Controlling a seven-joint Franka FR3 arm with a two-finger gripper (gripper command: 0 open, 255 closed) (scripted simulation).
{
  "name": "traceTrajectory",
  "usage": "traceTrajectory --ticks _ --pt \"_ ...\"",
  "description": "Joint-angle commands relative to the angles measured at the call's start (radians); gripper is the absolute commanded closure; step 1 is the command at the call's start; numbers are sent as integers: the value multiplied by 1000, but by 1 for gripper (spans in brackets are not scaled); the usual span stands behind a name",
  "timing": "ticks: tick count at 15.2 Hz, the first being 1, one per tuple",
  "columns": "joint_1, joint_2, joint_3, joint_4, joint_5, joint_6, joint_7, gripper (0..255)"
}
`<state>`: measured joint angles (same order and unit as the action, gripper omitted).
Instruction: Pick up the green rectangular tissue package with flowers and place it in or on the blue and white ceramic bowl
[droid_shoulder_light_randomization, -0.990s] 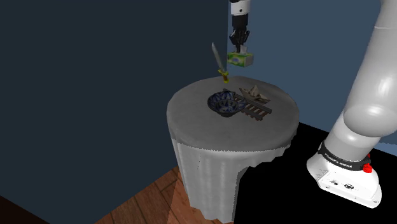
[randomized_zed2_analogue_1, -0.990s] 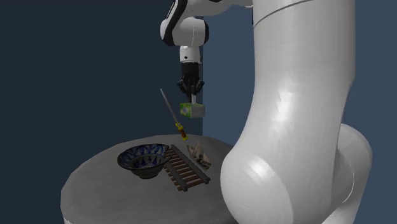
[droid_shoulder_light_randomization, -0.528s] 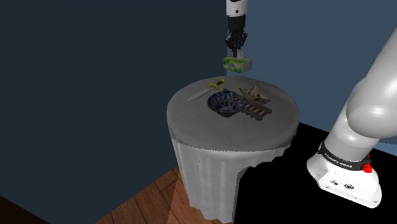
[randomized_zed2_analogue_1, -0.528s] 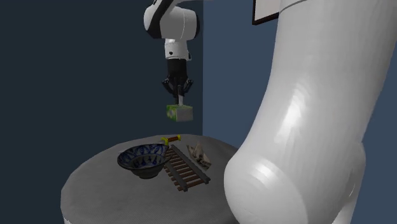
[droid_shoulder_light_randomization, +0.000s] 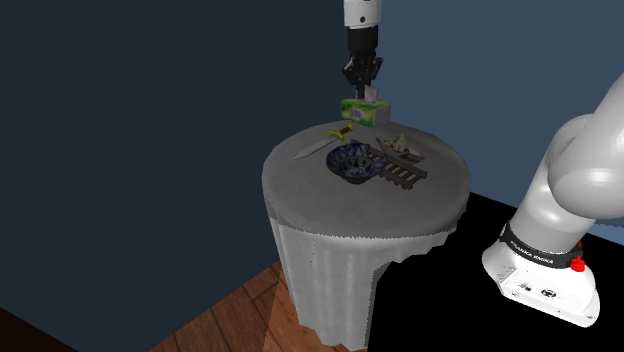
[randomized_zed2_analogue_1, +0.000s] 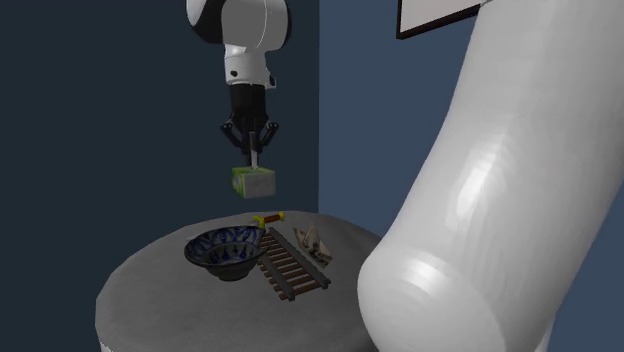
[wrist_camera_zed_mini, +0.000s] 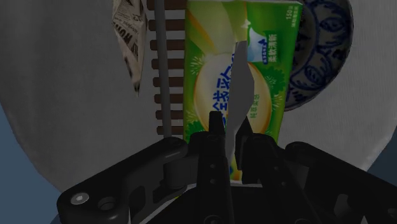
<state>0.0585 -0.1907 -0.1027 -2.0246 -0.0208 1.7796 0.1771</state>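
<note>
Claw (droid_shoulder_light_randomization: 364, 92) fingers are drawn close together and pinch the top of the green tissue package (droid_shoulder_light_randomization: 364, 109), which hangs clear of the desk (droid_shoulder_light_randomization: 330, 215) in the air, above the part nearest its far edge. In the second exterior view the package (randomized_zed2_analogue_1: 253, 182) dangles under the claw (randomized_zed2_analogue_1: 253, 165), above the yellow handle of a small dagger (randomized_zed2_analogue_1: 268, 217) that lies flat near the far edge, just beyond the blue and white bowl (randomized_zed2_analogue_1: 226, 250). The bowl sits upright near the middle of the desk, with a slatted wooden rack (randomized_zed2_analogue_1: 292, 270) just beside it and a folded newspaper piece (randomized_zed2_analogue_1: 313, 243) past the rack.

Seen along the claw (wrist_camera_zed_mini: 232, 127), the package (wrist_camera_zed_mini: 235, 70) covers part of the bowl (wrist_camera_zed_mini: 318, 57), but most of the bowl lies off to one side of it, so the load does not look centred over the bowl yet.

I judge the pick to be done and the carry to be in hand. The next move calls for shifting the package sideways until it hangs over the bowl's middle, then lowering it near the rim before the fingers part. The grip looks narrow, so a smooth, slow motion would suit.
</note>
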Motion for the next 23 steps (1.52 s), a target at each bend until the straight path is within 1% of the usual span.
traceTrajectory --ticks 1,5,23 --pt "19 -33 28 -26 5 -7 47 255" --pt "56 -77 83 -62 22 -15 133 255" --pt "55 -31 82 -260 22 230 131 255"
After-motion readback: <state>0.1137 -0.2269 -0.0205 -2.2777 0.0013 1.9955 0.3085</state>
